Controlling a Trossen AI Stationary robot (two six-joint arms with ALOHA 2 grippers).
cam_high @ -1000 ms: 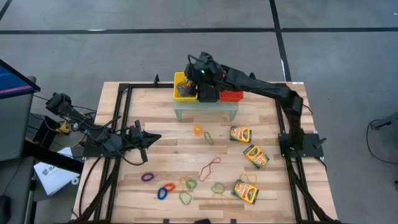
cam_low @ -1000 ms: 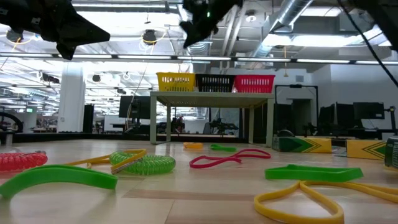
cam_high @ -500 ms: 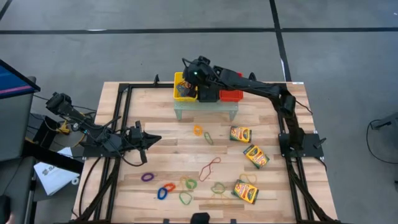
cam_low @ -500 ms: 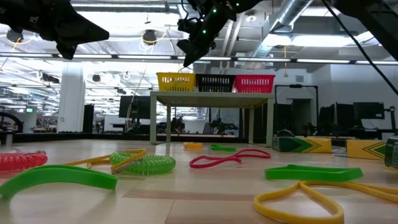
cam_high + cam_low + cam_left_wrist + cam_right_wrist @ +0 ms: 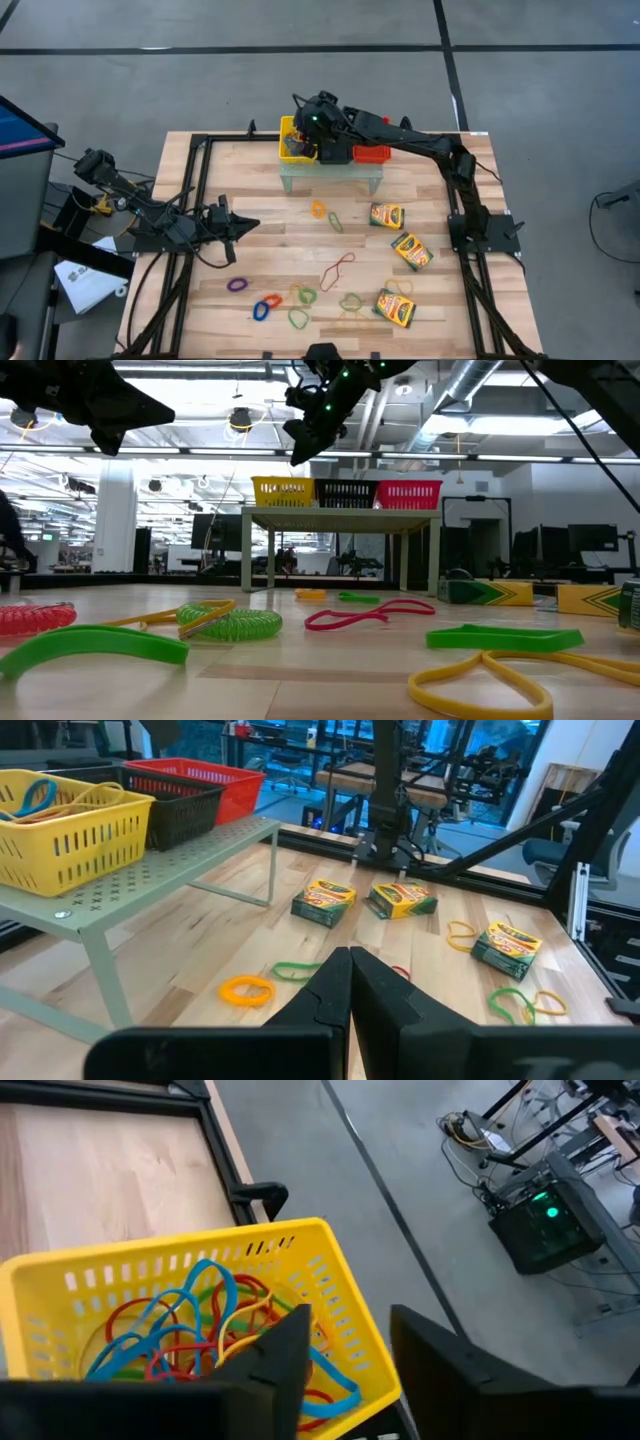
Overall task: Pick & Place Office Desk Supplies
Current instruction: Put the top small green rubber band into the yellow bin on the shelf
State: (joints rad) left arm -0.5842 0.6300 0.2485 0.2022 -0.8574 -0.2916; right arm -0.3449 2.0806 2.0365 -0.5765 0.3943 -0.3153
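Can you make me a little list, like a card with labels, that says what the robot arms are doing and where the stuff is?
right gripper: open, over the yellow basket
inside that basket: rubber bands, red, blue, yellow, green
left gripper: shut, empty, waiting above the left side of the table
basket row: yellow, black basket, red basket on a small shelf
crayon boxes: three, on the table's right side

Even, bright overhead light falls on the pale wooden desk [image 5: 260, 240], with soft, short shadows. At desk height, glaring ceiling strip lamps [image 5: 130, 452] silhouette both arms, and the nearest green rubber-band loop [image 5: 95, 645] is blurred.
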